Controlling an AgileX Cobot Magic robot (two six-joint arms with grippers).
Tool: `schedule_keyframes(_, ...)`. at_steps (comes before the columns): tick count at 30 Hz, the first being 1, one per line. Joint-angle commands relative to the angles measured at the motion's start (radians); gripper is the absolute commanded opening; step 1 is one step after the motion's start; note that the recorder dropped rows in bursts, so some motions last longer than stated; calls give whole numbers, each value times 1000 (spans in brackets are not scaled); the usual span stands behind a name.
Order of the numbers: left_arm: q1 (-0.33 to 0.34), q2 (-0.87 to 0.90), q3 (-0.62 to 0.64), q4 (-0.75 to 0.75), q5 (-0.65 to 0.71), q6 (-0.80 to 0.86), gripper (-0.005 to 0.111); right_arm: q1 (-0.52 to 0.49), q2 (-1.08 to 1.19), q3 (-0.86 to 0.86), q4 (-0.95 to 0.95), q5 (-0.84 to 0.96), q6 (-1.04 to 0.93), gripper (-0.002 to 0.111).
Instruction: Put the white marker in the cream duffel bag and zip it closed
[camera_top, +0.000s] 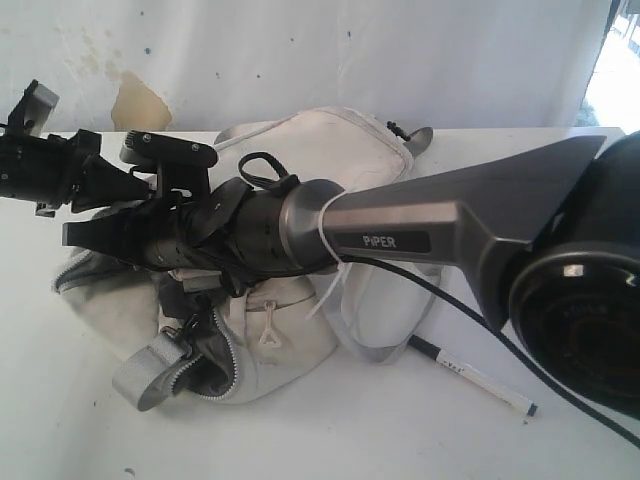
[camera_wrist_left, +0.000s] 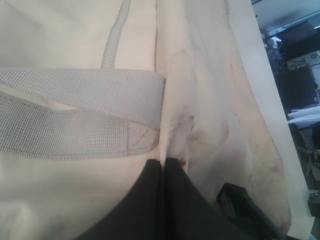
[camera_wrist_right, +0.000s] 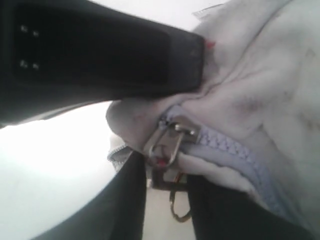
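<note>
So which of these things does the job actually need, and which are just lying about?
Part of the job: cream duffel bag; its zipper pull; white marker beside the bag; left gripper, pinching the bag's fabric; right gripper, at the zipper pull.

Just around: table; stained wall; black cable under the arm.
</note>
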Motion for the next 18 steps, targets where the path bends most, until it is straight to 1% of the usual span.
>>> schedule_keyframes(1, -3, -8, -2, 25, 19, 4, 1, -2, -3, -5, 2, -36, -20, 7)
schedule_keyframes(2, -3, -8, -2, 25, 6, 4, 1, -2, -3, -5, 2, -20, -34, 0)
schedule_keyframes(3, -3, -8, -2, 25, -6, 4, 1, -2, -3, -5, 0, -2, -42, 0)
schedule_keyframes(8, -3, -8, -2, 72, -66, 4, 1, -3, -3, -3, -2, 90, -83, 0)
schedule_keyframes(14, -3, -8, -2, 76, -68, 4, 1, -3, -3, -3, -5, 179, -83, 0)
schedule_keyframes(18, -3, -8, -2, 76, -77, 4, 1, -19, -16, -1, -50, 257, -81, 0)
